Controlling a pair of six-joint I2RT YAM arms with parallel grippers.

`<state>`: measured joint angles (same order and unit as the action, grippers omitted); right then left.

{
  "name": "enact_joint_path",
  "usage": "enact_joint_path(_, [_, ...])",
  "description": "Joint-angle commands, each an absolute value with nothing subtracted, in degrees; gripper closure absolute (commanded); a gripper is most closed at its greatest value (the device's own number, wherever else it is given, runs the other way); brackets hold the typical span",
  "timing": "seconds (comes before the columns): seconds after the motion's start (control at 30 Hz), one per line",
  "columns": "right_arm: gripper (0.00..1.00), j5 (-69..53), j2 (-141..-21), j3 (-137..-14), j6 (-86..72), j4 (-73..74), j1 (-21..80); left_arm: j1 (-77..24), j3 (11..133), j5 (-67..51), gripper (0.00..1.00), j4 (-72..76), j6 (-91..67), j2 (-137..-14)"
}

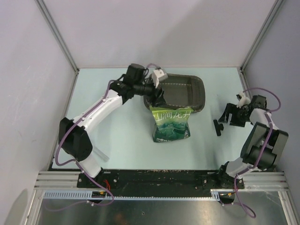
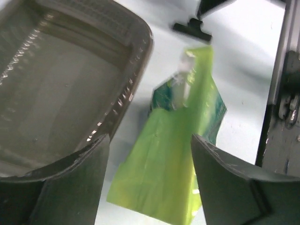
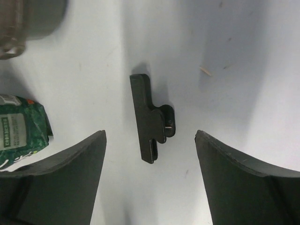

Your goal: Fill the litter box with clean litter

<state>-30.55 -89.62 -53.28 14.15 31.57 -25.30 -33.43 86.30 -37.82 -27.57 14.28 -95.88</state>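
Observation:
The litter box [image 1: 185, 91] is a dark shallow tray at the back middle of the table. In the left wrist view its floor [image 2: 56, 93] is bare and no litter granules show anywhere. A green printed bag [image 1: 172, 123] stands just in front of the box. My left gripper [image 1: 158, 97] is open over the bag's top edge at the box's left front corner. In its wrist view the gripper [image 2: 150, 140] has the bag's bright green top [image 2: 168, 159] between the spread fingers, which do not pinch it. My right gripper [image 1: 228, 116] is open and empty, and hovers [image 3: 150, 136] over a black clip [image 3: 151, 119].
The black clip [image 1: 217, 127] lies on the table right of the bag. A pale clear object [image 1: 99, 154] lies by the left arm's base. Grey walls with metal posts close in the left, back and right. The bag's lower corner [image 3: 21, 129] shows left of the right gripper.

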Motion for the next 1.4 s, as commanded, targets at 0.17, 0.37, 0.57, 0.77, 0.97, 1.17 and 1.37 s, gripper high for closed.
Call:
enact_joint_path(0.17, [0.08,-31.37,-77.08,-60.02,14.41,30.85,-16.89,-18.82,82.56,-34.18,0.09,-25.14,-14.75,-91.05])
enact_joint_path(0.37, [0.09,-34.01,-74.01,-61.78,13.36,31.90,-8.02,-15.03,75.50,-47.41,0.14,-22.06,-22.94,-96.05])
enact_joint_path(0.57, [0.09,-34.98,-73.91,-62.05,12.04,32.34,-6.50,-16.08,79.09,-63.00,0.17,-21.53,-23.90,-103.35])
enact_joint_path(0.77, [0.10,-34.98,-74.09,-62.05,13.01,32.43,-6.59,-18.63,82.52,-74.61,0.27,-21.44,-24.35,-107.84])
enact_joint_path(0.97, [0.10,-37.35,-74.44,-62.14,13.88,31.91,-6.07,-20.04,84.63,-79.45,0.56,-21.36,-24.17,-108.46])
enact_joint_path(1.17, [0.11,-43.57,-75.58,-65.12,14.42,33.31,-2.65,-19.86,86.48,-76.56,0.94,-21.36,-19.35,-104.26])
enact_joint_path(1.37, [0.11,-51.94,-75.94,-69.69,9.59,27.09,3.41,-20.48,84.64,-68.04,1.00,-21.44,-8.82,-96.95])
